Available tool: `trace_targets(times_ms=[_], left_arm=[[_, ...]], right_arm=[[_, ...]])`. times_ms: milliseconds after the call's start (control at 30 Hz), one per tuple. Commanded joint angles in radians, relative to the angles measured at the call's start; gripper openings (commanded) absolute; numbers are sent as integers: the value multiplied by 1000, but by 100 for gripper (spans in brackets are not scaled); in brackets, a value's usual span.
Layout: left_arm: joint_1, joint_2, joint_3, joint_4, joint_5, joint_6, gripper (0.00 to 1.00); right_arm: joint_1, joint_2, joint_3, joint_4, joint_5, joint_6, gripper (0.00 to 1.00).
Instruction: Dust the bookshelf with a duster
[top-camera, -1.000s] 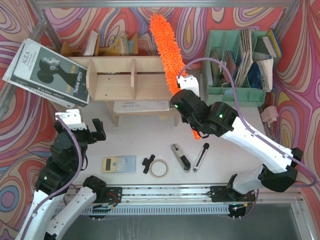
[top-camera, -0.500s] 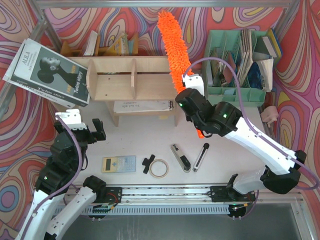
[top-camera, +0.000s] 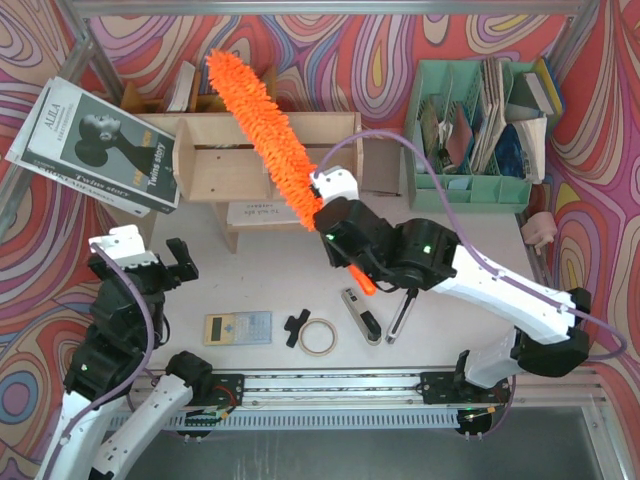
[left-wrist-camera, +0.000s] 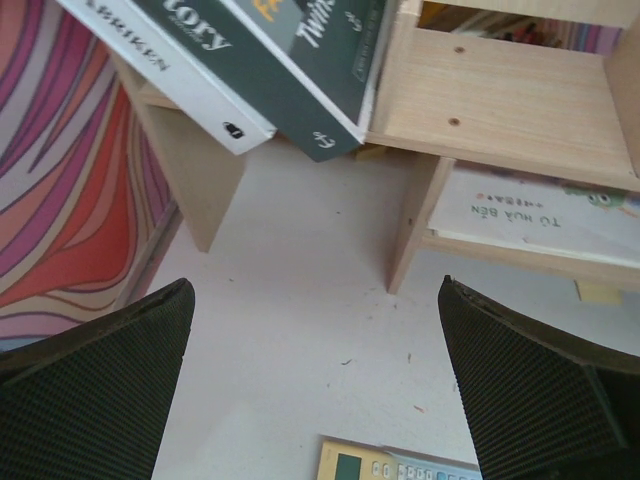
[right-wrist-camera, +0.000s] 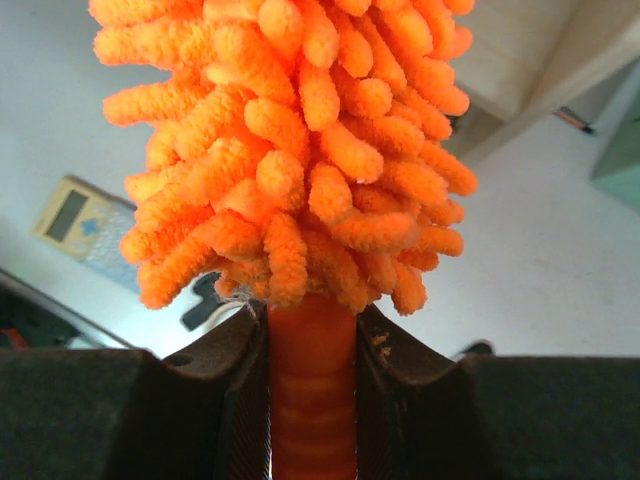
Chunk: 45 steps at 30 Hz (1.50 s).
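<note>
Bookshelf (top-camera: 220, 165) of light plywood stands on the far side of the table, left of centre. The right arm stretches from its base at the near right leftward across the table, its wrist just near of the shelf's front edge. The right gripper (right-wrist-camera: 312, 340) is clamped on the smooth handle of the duster (top-camera: 262, 130), right below the fluffy head. The orange duster slants far-left across the shelf's middle, with its tip past the far edge and its handle end pointing near-right. Whether the fluff touches the wood cannot be told.

The left arm is folded at the near left. The left gripper (top-camera: 178, 262) hangs empty with its jaws wide apart, near of the shelf's left leg.

A mint green file organizer (top-camera: 470, 185) stuffed with papers stands right of the shelf. A Twins story book (top-camera: 95, 145) leans on the shelf's left end, and a booklet (top-camera: 262, 212) lies underneath the shelf. Nearer the arms lie a calculator (top-camera: 237, 327), a tape roll (top-camera: 318, 337) and a black pen (top-camera: 400, 315).
</note>
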Motion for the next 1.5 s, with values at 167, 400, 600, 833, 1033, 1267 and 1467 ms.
trace_targets(times_ms=[167, 400, 600, 833, 1033, 1267, 1467], left_arm=[[6, -33, -15, 2, -194, -29, 98], [6, -15, -10, -2, -188, -32, 98], [6, -14, -8, -7, -186, -37, 98], [6, -6, -5, -11, -175, -43, 99], [6, 4, -2, -17, -174, -44, 98], [5, -1, -2, -20, -188, -45, 99], [6, 0, -4, -19, -196, -45, 99]], right_arm=[[151, 68, 96, -59, 47, 195, 0], [330, 122, 110, -149, 161, 355, 0], [372, 118, 44, -216, 205, 545, 0], [379, 86, -111, -108, 223, 601, 0], [380, 113, -129, 65, 180, 482, 0], [380, 204, -94, 132, 75, 421, 0], [380, 247, -70, 101, 94, 460, 0]])
